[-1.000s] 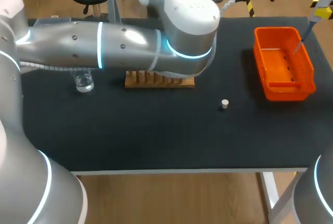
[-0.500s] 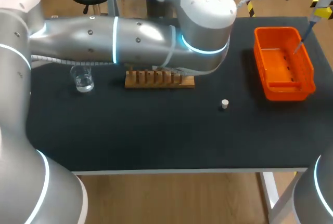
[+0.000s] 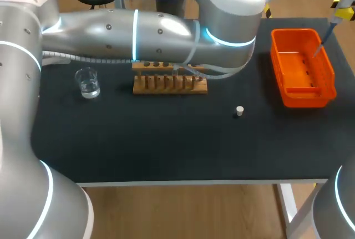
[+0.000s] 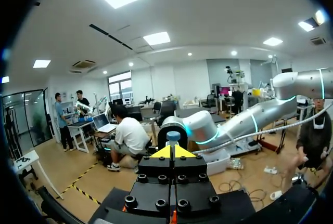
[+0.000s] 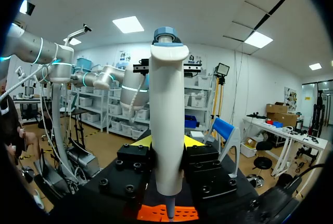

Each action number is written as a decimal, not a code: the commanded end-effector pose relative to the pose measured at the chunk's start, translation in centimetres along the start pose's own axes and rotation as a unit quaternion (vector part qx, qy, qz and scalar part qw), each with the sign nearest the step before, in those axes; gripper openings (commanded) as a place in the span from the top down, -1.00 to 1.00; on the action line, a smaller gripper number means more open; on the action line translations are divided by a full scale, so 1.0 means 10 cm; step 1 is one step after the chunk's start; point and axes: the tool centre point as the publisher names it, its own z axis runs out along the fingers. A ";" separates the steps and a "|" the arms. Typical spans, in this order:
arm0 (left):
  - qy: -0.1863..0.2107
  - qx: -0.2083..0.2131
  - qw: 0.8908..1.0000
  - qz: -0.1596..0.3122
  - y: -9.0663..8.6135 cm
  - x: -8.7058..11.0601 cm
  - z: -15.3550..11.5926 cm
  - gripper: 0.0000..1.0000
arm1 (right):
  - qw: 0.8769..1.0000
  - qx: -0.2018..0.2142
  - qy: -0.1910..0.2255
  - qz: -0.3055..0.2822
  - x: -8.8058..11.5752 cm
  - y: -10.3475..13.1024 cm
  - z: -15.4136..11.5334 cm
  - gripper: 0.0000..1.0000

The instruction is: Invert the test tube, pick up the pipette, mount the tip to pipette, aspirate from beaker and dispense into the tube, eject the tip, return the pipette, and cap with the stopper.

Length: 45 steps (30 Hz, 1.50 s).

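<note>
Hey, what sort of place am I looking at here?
Probably a robotics lab set up as a chemistry bench: a black table holds a wooden tube rack and a glass beaker, and the right gripper grips a pipette.

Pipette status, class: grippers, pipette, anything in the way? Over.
Right gripper shut on pipette, its tip over the orange basket. Left gripper shut, at the table's far edge. Left arm spans above the wooden rack.

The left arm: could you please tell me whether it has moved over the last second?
Yes. The left arm has swung toward the orange basket and the far edge, uncovering the top of the wooden rack and the beaker.
</note>
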 end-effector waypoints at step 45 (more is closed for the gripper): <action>0.020 0.073 0.997 -0.008 0.17 0.00 0.26 1.00 | 1.000 0.000 0.002 0.000 -0.01 0.00 -0.01 1.00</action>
